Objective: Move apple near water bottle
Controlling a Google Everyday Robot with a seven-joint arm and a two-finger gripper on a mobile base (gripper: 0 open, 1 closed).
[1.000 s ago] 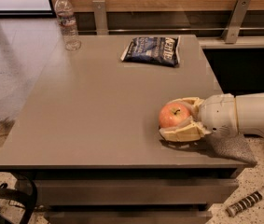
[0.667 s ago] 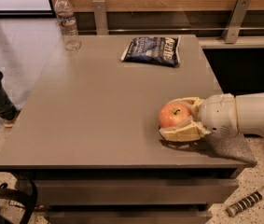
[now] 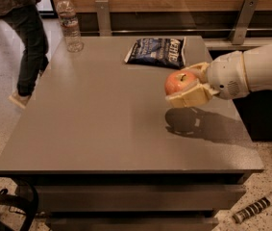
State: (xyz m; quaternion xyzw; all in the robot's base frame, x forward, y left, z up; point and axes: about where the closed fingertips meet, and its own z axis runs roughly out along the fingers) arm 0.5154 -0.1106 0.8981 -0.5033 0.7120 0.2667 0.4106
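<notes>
Cream-coloured fingers of our gripper (image 3: 181, 84) clasp the apple (image 3: 176, 81) just above the grey table (image 3: 92, 129). We see a blue chip bag (image 3: 157, 52) just behind it, and the water bottle (image 3: 69, 25) well apart at the far-left corner.

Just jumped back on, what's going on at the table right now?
The gripper reaches in from the right, its fingers shut on the apple. It holds the apple just above the table, with a shadow underneath. The water bottle stands upright at the far left corner, well away from the apple, so the move is not yet done. A dark chip bag lies just behind the apple. A person is by the table's left side.
</notes>
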